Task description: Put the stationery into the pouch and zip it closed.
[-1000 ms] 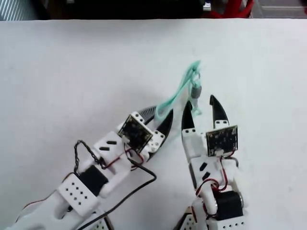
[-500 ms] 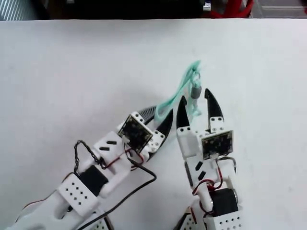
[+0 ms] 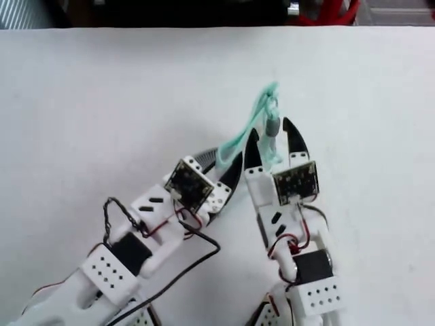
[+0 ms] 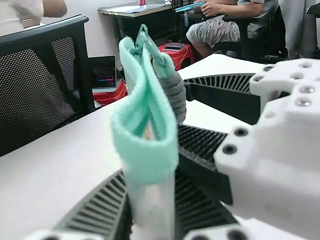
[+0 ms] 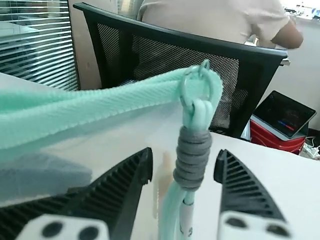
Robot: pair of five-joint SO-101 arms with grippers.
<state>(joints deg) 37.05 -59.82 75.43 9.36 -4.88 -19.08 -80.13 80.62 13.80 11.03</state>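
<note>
Presently we judge zipping in hand: left claw (image 3: 223, 163) clamped on the pouch (image 4: 145, 135), mid-frame in the high view over the bench (image 3: 102, 102). Right claw (image 3: 270, 129) apart, straddling the zip pull (image 5: 192, 150) — next, grip and draw along.

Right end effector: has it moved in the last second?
Yes. The right end effector has moved toward the table's far edge and slightly toward the left end effector. Its open fingers now flank the zipper pull.
</note>
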